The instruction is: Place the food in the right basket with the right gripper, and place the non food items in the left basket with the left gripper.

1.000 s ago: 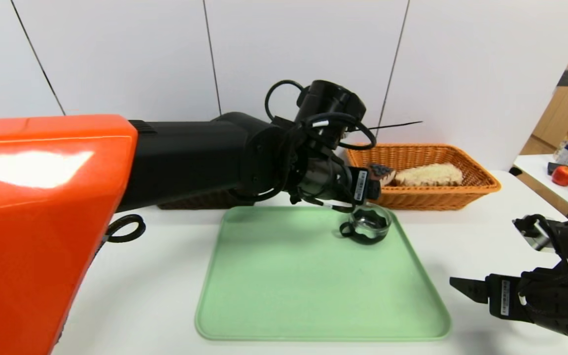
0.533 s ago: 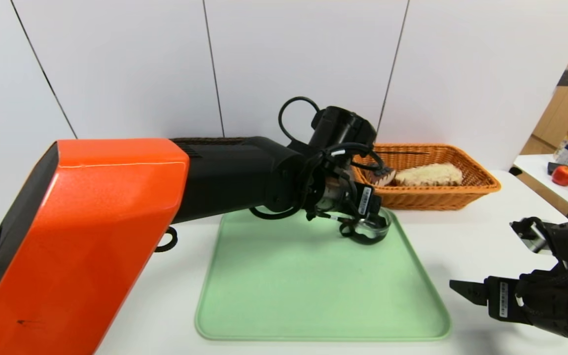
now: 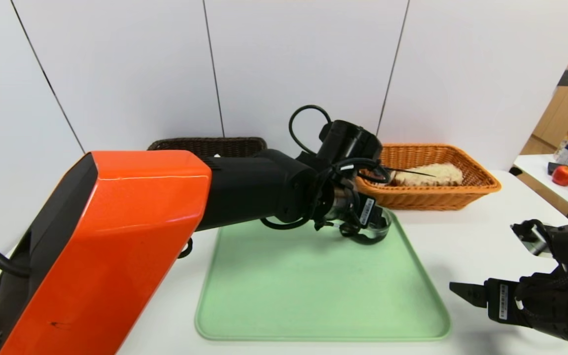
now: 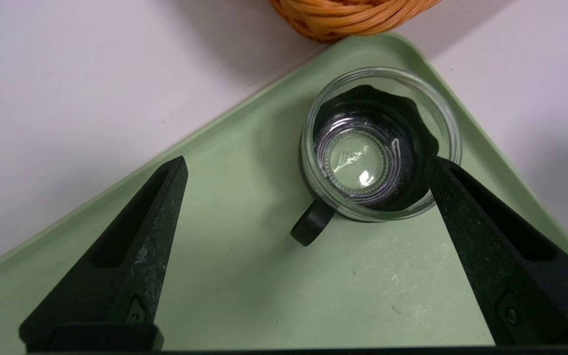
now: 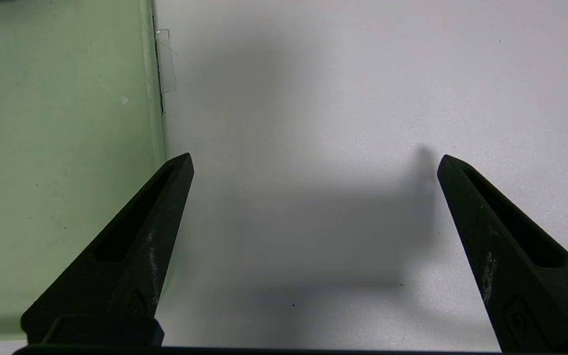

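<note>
A glass cup [image 4: 377,148] with a black sleeve and a black handle stands upright in the far right corner of the green tray [image 3: 313,296]. My left gripper [image 4: 307,162] hangs open just above it. One finger [image 4: 466,222] has its tip at the cup's rim, the other stands well clear over bare tray. My right gripper [image 5: 314,159] is open and empty, low over the white table by the tray's right edge. The orange right basket [image 3: 481,190] holds a bread loaf [image 3: 432,173]. The dark left basket [image 3: 205,145] shows behind my left arm.
The orange basket's corner [image 4: 348,19] lies close beyond the cup. My left arm's orange link [image 3: 116,236] covers the table's left side. A side table [image 3: 535,165] at far right carries an apple [image 3: 564,175] and cups.
My left arm has swung down and forward, bringing its gripper lower over the cup and uncovering the dark basket. The cup and the right arm have stayed put.
</note>
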